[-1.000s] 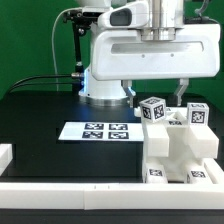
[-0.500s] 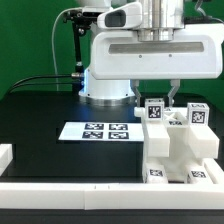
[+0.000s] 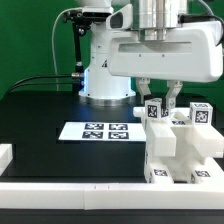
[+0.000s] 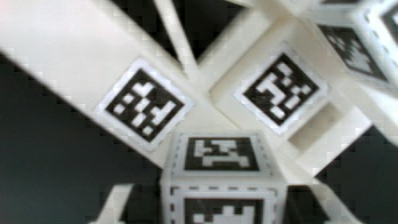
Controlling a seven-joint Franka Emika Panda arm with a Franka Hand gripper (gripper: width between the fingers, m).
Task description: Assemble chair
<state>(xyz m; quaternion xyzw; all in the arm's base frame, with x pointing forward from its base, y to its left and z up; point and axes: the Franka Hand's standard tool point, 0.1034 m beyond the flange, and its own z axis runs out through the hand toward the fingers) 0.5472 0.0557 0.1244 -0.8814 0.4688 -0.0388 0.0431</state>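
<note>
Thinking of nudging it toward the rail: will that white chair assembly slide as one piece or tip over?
The chair looks blocky and stiff, standing broad on the table, so it would probably slide rather than tip. Its upright tagged post, between the gripper fingers, may shift if loosely seated.

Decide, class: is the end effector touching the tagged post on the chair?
Yes. In the exterior view the end effector has a finger on either side of the tagged post of the chair, closed against it.
</note>
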